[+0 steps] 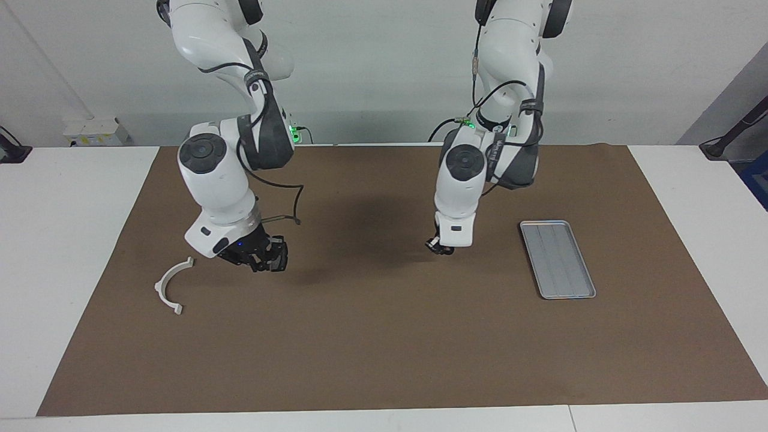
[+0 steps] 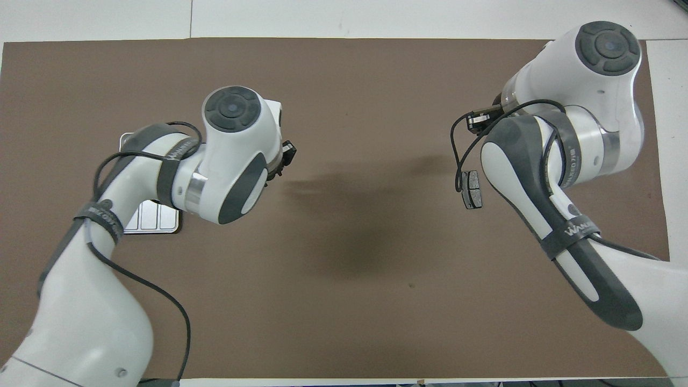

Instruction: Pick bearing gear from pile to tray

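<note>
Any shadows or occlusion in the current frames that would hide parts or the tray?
Facing view: soft dark shadow on the brown mat between the arms; tray and white half-ring bracket fully visible. Overhead view: broad shadow mid-mat; the left arm covers most of the tray, the right arm hides the bracket; one dark grey plate shows.

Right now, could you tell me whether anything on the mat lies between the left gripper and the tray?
Nothing visible does. The left gripper hangs over bare brown mat, and the stretch to the tray holds no parts.
</note>
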Controlling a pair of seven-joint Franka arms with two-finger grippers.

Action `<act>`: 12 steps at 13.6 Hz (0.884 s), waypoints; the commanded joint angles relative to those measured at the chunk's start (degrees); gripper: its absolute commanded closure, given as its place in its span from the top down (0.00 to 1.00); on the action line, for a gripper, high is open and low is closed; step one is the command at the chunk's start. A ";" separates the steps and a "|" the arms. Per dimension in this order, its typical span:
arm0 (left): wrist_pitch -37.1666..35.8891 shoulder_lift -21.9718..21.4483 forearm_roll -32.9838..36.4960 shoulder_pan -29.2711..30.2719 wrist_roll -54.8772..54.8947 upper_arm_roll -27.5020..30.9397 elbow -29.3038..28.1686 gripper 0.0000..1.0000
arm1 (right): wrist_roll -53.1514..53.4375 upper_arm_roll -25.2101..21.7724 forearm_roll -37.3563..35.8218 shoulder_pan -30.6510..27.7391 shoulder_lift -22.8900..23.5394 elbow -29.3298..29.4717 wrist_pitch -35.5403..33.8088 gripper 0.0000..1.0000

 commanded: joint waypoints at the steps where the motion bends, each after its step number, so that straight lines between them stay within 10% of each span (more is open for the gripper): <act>1: -1.16 -7.14 0.62 7.51 11.19 -0.63 -6.80 0.00 | 6.50 0.17 0.09 3.73 -0.81 0.56 -1.36 0.00; 12: 10.96 -11.63 0.53 26.26 37.78 -0.63 -20.60 0.00 | 38.43 0.09 -0.62 26.23 2.42 0.29 3.74 0.00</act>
